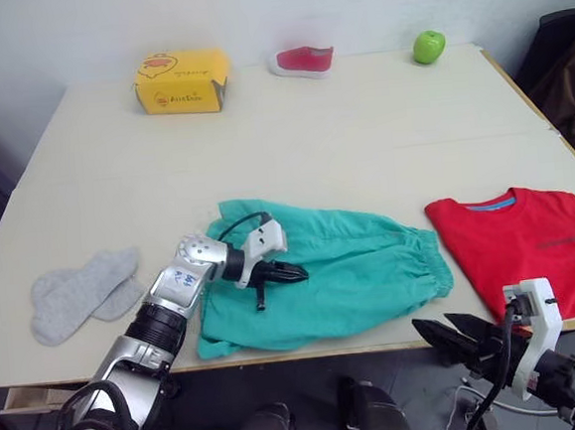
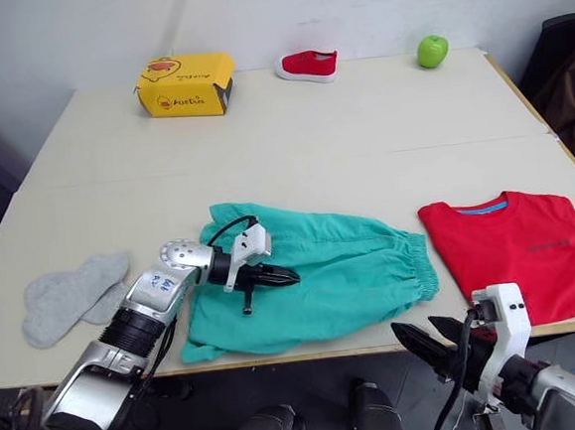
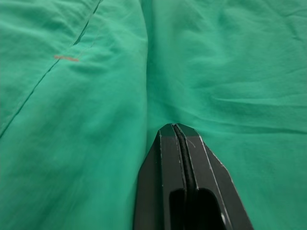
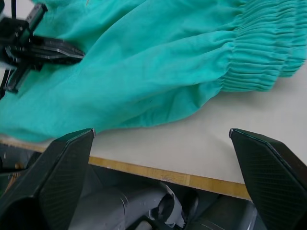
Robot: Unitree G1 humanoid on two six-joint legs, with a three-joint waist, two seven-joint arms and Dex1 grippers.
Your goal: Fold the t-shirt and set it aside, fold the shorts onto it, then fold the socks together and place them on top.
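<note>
left gripper (image 1: 290, 272), fingers pressed together with no cloth between them, rests on the shorts (image 1: 371, 263); right gripper (image 1: 454, 334) gapes off-table. t-shirt (image 1: 529, 246) folded; shorts fold next, needing an edge grasp.

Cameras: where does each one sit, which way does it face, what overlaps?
Left and right eye views: head stereo pair, looking forward and down over the table; both arms show.
Left wrist view: on the left arm, looking along the left tool, fingers together, at the shorts.
Right wrist view: on the right arm, between the spread fingers of the right tool, toward the shorts' gathered waistband and the table edge.
Shared: shorts in every view; the right wrist view also catches the left tool.
</note>
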